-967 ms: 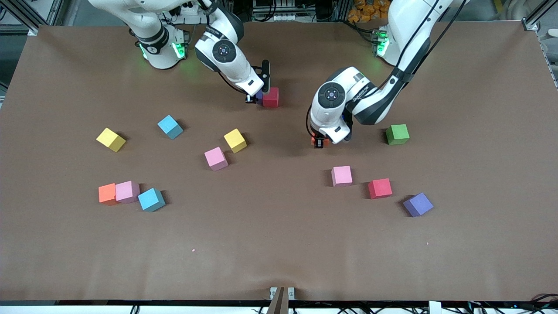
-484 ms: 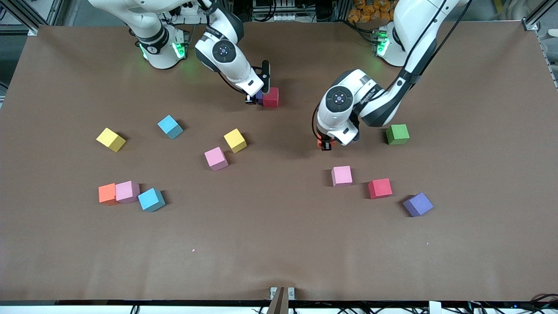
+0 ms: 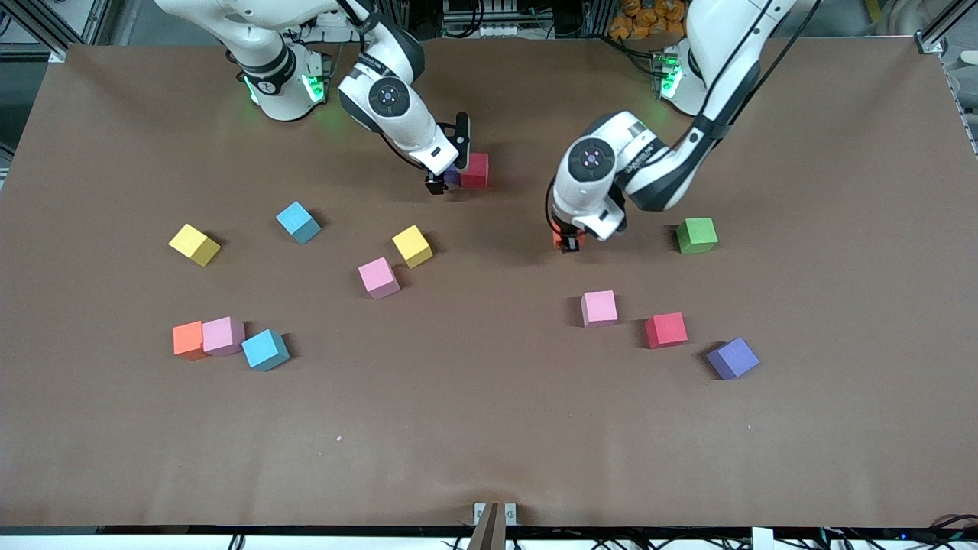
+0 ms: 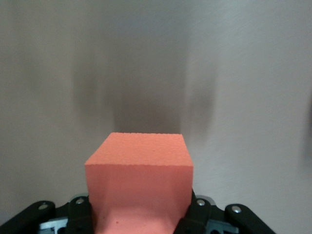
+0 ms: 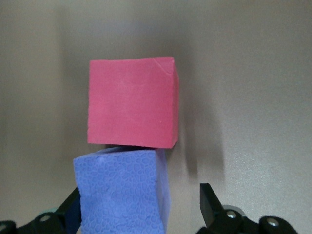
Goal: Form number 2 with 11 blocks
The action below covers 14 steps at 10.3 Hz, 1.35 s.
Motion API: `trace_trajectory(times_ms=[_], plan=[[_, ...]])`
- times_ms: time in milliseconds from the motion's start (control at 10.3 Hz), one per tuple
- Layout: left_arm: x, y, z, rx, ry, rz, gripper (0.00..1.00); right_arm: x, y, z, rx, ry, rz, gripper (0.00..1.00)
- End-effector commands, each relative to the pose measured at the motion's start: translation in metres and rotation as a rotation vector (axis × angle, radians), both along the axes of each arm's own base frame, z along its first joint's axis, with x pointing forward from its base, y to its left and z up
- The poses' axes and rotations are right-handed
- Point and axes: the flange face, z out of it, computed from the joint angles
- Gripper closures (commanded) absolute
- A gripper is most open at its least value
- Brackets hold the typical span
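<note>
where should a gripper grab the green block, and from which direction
Come straight down from above and close on two opposite side faces of the green block, at mid-height. It is a small cube resting flat with open table on every side, so its vertical faces are free; turn the fingers slightly to match its small skew to the table edge.

Setting: robotics lab, bench-type test cell. Evidence: two white Franka arms [image 3: 397, 99] [image 3: 688, 92] are bolted at the robot-base edge of a wide tabletop [image 3: 489, 428] covered in plain brown matting. Green status lights [image 3: 312, 88] glow at the arm bases. Aluminium extrusion framing [image 3: 936, 30] stands at the corners, with cable bundles [image 3: 474, 15] and equipment racks above the tabletop's edge. A small mount bracket [image 3: 493, 516] sits at the camera-side edge. Plain coloured foam cubes [image 3: 412, 246] lie scattered as test objects.
</note>
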Motion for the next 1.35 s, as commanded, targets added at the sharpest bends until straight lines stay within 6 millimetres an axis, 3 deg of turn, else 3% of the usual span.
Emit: trace_trajectory(times_ms=[0, 677, 967, 1064, 1258], plan=[[-0.037, -0.005, 0.005, 0.014, -0.021, 0.005, 1.0, -0.002, 0.0, 0.007, -0.039, -0.002, -0.035, 0.0], [-0.078, -0.028, 0.003, -0.001, -0.001, -0.026, 1.0, -0.003, -0.002, 0.045, -0.129, -0.049, 0.002, 0.0], [-0.083, -0.036, 0.005, -0.024, -0.007, -0.008, 1.0, 0.02, -0.011, 0.072, -0.201, -0.028, 0.002, 0.0], [-0.088, -0.04, 0.005, -0.031, -0.004, -0.019, 1.0, 0.038, -0.01, 0.084, -0.18, -0.041, 0.007, 0.0], [-0.104, -0.051, -0.001, -0.039, 0.01, -0.052, 1.0, 0.086, -0.035, 0.095, -0.132, -0.07, 0.007, 0.0]])
